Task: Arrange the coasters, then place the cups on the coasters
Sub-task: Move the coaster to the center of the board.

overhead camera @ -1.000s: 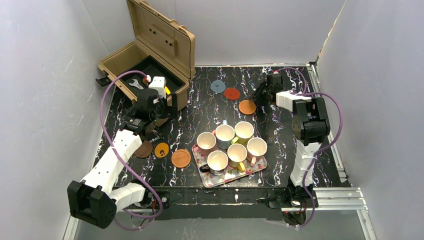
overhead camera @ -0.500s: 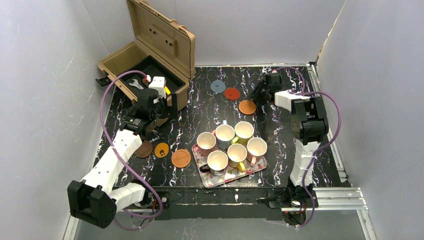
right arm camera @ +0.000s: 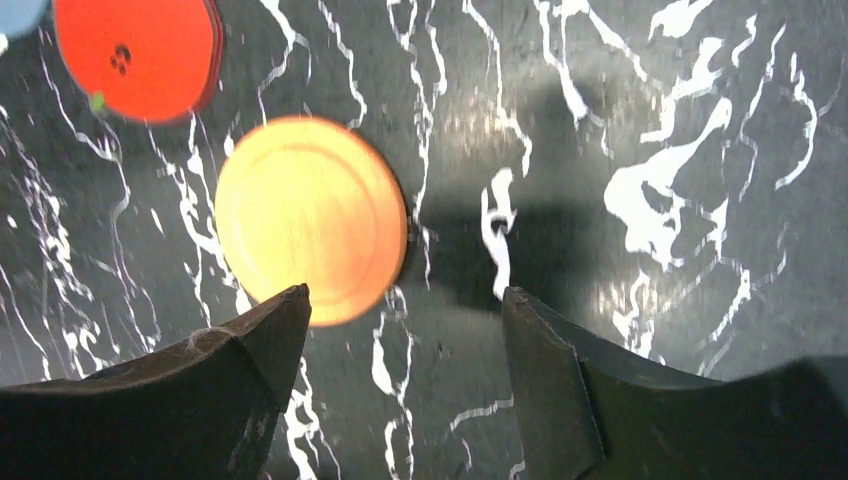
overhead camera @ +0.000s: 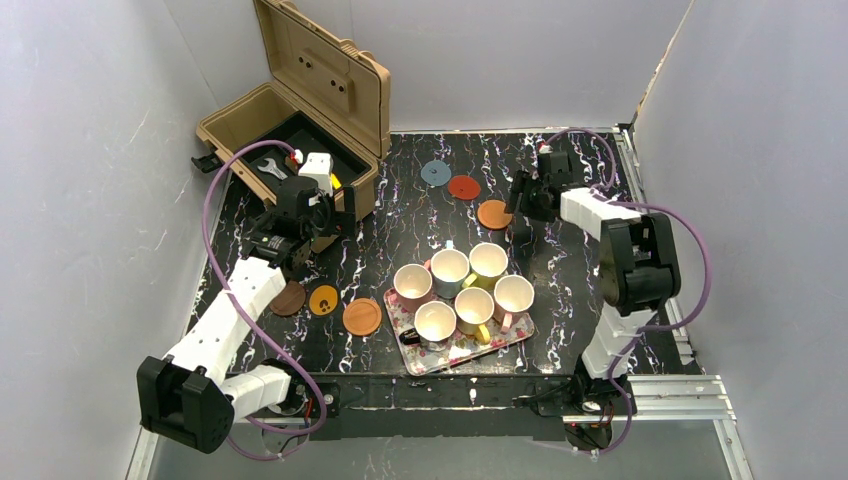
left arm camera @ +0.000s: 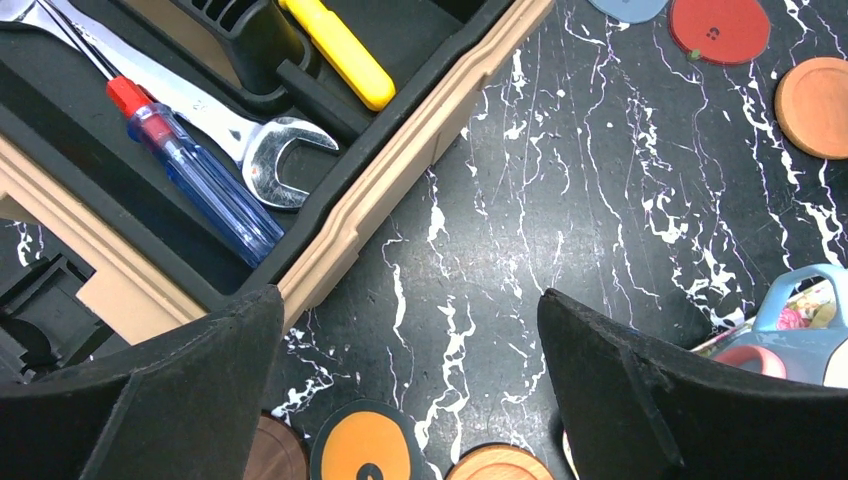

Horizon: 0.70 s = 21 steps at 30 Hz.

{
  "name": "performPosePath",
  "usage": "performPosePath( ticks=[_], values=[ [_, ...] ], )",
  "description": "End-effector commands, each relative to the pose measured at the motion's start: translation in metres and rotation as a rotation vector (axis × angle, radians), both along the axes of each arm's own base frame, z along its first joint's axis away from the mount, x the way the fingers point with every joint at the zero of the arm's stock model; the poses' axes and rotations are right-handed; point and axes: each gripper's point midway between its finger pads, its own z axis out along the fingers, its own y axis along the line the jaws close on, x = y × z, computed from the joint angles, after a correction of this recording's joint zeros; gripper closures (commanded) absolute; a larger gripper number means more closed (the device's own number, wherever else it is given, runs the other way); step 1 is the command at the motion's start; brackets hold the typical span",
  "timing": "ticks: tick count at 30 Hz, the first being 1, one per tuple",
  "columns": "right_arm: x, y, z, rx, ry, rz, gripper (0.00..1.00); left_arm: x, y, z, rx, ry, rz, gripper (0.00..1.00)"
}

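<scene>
As the right hand [right arm camera: 402, 300] hangs released beside the orange coaster [right arm camera: 310, 220] toward the far edge of the table [right arm camera: 650, 150], it should lift straight.

The left arm [overhead camera: 228, 318] and right arm [overhead camera: 603, 340] share white boxy links joined by rounded black joints; a purple cable [overhead camera: 204, 228] loops along each. The fingers [left arm camera: 150, 400] are matte black wedges with blunt, angled edges.
</scene>
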Motion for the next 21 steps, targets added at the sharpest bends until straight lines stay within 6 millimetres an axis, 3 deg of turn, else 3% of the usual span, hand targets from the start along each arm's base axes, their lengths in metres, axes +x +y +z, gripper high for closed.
performPosePath(
  ticks=[1, 5, 10, 21],
  values=[
    [-0.035, 0.001, 0.007, -0.11, 0.009, 0.134, 0.2, 0.003, 0.005, 0.002, 0.02, -0.024, 0.016, 0.04],
    [-0.046, 0.002, 0.009, -0.126, 0.003, 0.158, 0.18, 0.003, 0.003, 0.003, 0.009, -0.026, 0.006, 0.04],
    [-0.045, 0.006, 0.007, -0.143, 0.034, 0.209, 0.18, 0.001, 0.004, 0.007, 0.003, -0.04, 0.007, 0.04],
    [-0.05, 0.0, -0.018, -0.22, 0.135, 0.232, 0.31, -0.004, 0.004, 0.019, -0.014, -0.071, 0.003, 0.03]
  ],
)
